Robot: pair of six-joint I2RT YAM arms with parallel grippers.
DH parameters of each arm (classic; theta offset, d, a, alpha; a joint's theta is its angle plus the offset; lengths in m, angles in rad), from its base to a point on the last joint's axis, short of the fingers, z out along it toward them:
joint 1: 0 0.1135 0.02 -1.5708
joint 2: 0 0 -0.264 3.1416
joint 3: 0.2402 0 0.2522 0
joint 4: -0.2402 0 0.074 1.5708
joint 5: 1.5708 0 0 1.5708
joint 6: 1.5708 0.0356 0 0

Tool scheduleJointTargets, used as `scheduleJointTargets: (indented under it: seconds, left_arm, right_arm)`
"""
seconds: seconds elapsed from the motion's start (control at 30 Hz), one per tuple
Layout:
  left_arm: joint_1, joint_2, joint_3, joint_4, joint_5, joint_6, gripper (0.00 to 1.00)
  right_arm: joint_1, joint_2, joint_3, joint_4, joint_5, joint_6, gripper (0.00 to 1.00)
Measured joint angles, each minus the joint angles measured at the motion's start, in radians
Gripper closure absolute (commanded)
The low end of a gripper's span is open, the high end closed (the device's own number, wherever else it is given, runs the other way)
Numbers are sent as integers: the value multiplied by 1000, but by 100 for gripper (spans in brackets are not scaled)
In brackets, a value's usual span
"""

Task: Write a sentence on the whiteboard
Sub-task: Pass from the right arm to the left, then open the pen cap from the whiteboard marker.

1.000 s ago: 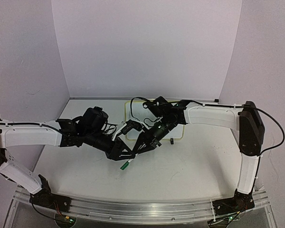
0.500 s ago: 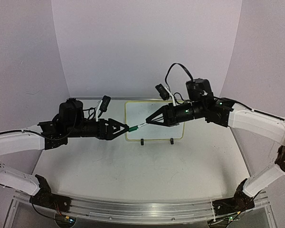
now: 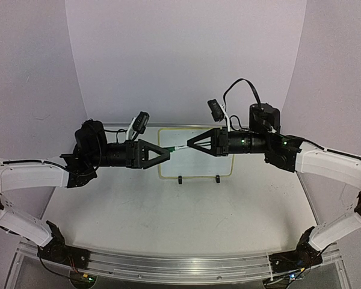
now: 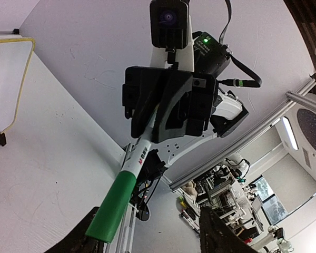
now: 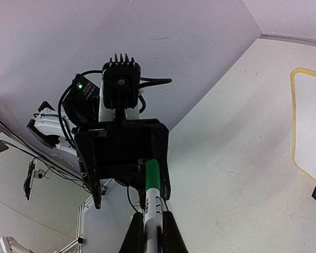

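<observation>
A marker with a white barrel and a green cap [image 3: 177,148] hangs in the air between the two arms, in front of the whiteboard [image 3: 198,167]. My right gripper [image 3: 190,143] is shut on the white barrel [image 5: 151,211], and the cap [image 5: 153,176] points at the left gripper. My left gripper [image 3: 167,152] is open with the cap [image 4: 113,205] between its fingers, close to the left finger [image 4: 76,246] and well apart from the other. The sentence is not in view; the parts of the whiteboard [image 4: 5,79] that show are blank white.
The whiteboard stands on small black feet [image 3: 180,179] at the back middle of the white table [image 3: 186,217]. Purple walls close in the back and both sides. An aluminium rail [image 3: 168,265] runs along the near edge by the arm bases.
Both arms have risen from low over the table to face each other level. The left jaws opened wide and came partly back around the cap. The right grip has held.
</observation>
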Motion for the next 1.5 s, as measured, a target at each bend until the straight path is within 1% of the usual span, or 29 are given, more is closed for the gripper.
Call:
scheduleJointTargets:
  seconds: [0.1,0.27,0.37,0.53,0.6,0.67,0.7,0.77,0.9,0.97,1.1,1.5]
  left_arm:
    - [6,-13,0,3,4,-12,46]
    - [10,-31,0,-3,3,-13,47]
    - [10,-40,0,-12,1,-12,53]
    - [11,-45,0,-37,-7,0,70]
    - [12,-45,0,-50,-11,3,80]
    - [12,-46,0,-65,-17,13,96]
    - [14,-46,0,-72,-19,15,100]
    - [15,-47,1,-82,-12,21,100]
    - [15,-57,1,-95,-13,34,100]
    - [15,-60,2,-106,-15,37,100]
    - [15,-60,2,-126,-16,39,100]
    - [16,-60,2,-133,-9,40,100]
  right_arm:
    - [0,0,0,12,-13,8,100]
    - [0,2,0,24,-44,24,100]
    - [0,11,0,29,-64,31,100]
    - [0,19,0,35,-80,41,100]
    - [1,21,0,36,-84,45,100]
    - [3,22,0,37,-90,49,100]
    - [3,24,0,38,-96,49,99]
    - [3,28,0,36,-106,53,89]
    - [0,48,1,48,-139,65,77]
    - [2,66,2,44,-151,67,72]
    - [11,94,4,35,-163,74,69]
    - [22,105,31,50,-175,88,68]
